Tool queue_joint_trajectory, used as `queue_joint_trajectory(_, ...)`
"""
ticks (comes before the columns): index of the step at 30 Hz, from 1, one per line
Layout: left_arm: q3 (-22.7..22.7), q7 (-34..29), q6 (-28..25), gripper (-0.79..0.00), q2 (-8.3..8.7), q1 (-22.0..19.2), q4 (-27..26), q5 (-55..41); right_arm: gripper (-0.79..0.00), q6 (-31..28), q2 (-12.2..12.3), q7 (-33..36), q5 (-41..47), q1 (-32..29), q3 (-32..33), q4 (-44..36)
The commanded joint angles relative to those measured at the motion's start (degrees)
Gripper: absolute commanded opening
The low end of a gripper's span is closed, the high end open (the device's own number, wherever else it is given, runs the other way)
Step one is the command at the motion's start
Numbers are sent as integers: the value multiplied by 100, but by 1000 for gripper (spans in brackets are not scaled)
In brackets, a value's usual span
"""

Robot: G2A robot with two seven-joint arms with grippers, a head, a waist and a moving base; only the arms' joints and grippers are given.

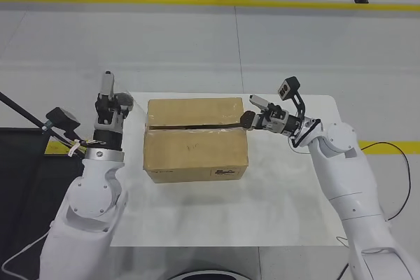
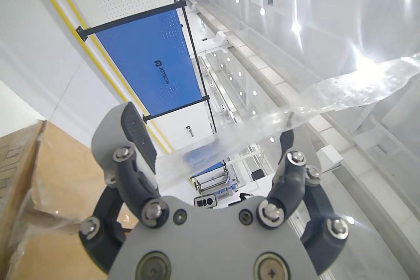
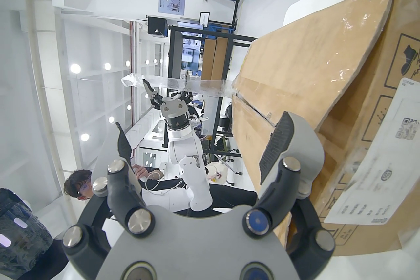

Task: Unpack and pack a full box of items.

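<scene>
Smooth white tabletop (image 1: 280,203), cardboard box (image 1: 196,140), crinkled clear tape strip (image 2: 344,94); left tool (image 2: 210,127), right tool (image 3: 201,125) both apart.

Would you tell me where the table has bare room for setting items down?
The table is barest between the box and its near edge. It is crowded at the box's ends, by the left tool and right tool.

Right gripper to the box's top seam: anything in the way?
Nothing visible. The right gripper, jaws open, is at the box's end by the seam. The clear tape strip trails off the opposite end, across the left gripper's open jaws.
</scene>
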Motion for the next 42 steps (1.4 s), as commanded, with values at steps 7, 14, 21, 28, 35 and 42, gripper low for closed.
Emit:
queue_joint_trajectory(7, 441, -105, 99, 0, -75, -117, 13, 317, 0, -27, 4, 23, 36, 12, -34, 5)
queue_joint_trajectory(14, 761, -156, 175, 0, -147, -257, 90, 543, 0, -124, 32, 60, 108, -16, 45, 75)
queue_joint_trajectory(21, 1071, -225, 280, 0, -232, -498, 273, 664, 0, -169, 79, 82, 157, -111, 168, 84)
queue_joint_trajectory(28, 1340, -311, 377, 0, -320, -715, 436, 717, 0, -191, 119, 109, 202, -184, 257, 62)
queue_joint_trajectory(35, 1067, -364, 340, 0, -357, -669, 276, 383, 0, -545, 145, -98, -139, -212, 240, -176)
queue_joint_trajectory(42, -160, -1047, 466, 0, -272, -318, 32, -474, 0, -1076, 193, -703, -1200, -373, 183, -864)
